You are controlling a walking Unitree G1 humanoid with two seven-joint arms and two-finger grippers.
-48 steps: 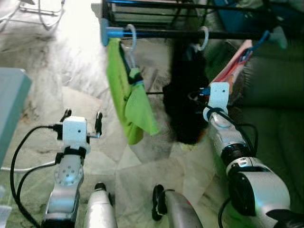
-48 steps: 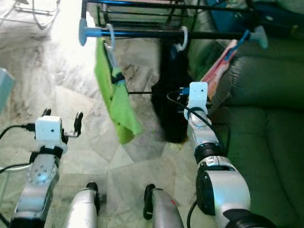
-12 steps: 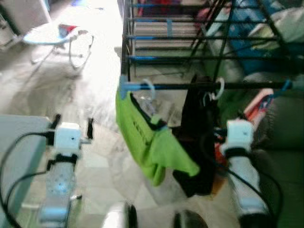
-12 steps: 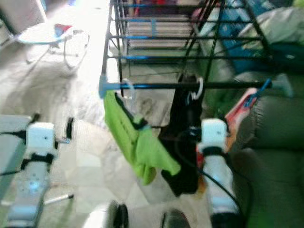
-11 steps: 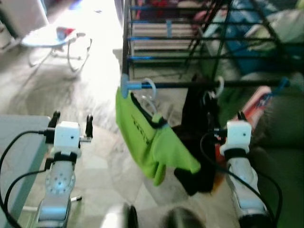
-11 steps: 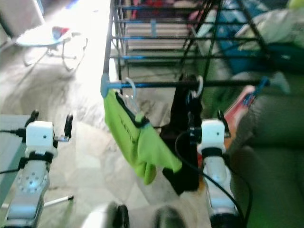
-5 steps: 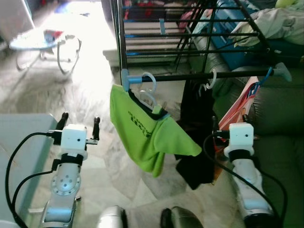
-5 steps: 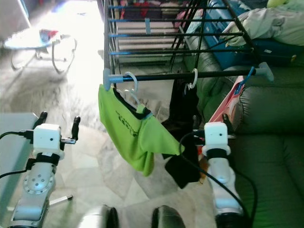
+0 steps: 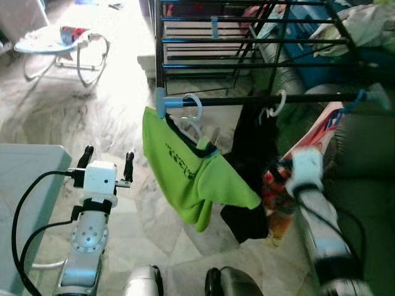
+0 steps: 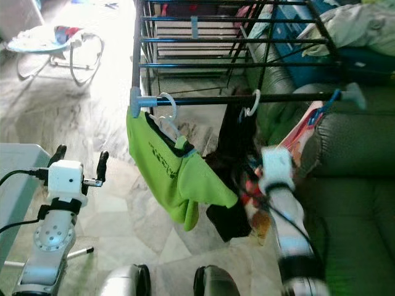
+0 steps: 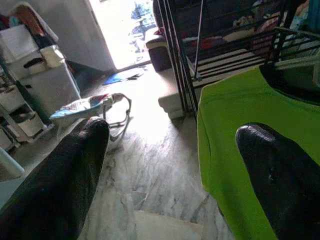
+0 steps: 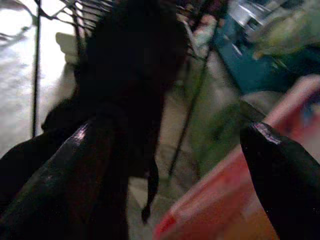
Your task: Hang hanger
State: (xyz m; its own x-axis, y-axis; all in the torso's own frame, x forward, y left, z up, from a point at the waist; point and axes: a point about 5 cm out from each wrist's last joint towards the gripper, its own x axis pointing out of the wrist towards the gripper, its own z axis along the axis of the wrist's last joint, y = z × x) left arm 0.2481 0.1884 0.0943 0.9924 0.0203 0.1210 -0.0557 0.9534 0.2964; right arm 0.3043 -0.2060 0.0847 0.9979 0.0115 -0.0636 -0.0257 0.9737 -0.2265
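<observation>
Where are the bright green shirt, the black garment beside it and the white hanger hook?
Bright green shirt (image 9: 179, 172), left eye view, chest.
Black garment (image 9: 253, 148), left eye view, middle.
White hanger hook (image 9: 195, 105), left eye view, curved top.

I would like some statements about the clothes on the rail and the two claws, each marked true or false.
1. The green shirt hangs from a white hanger on the rail. True.
2. The left claw holds the green shirt. False: it is open and apart from it.
3. A black garment hangs beside the green shirt. True.
4. The right claw is shut. False: its fingers stand apart.
</observation>
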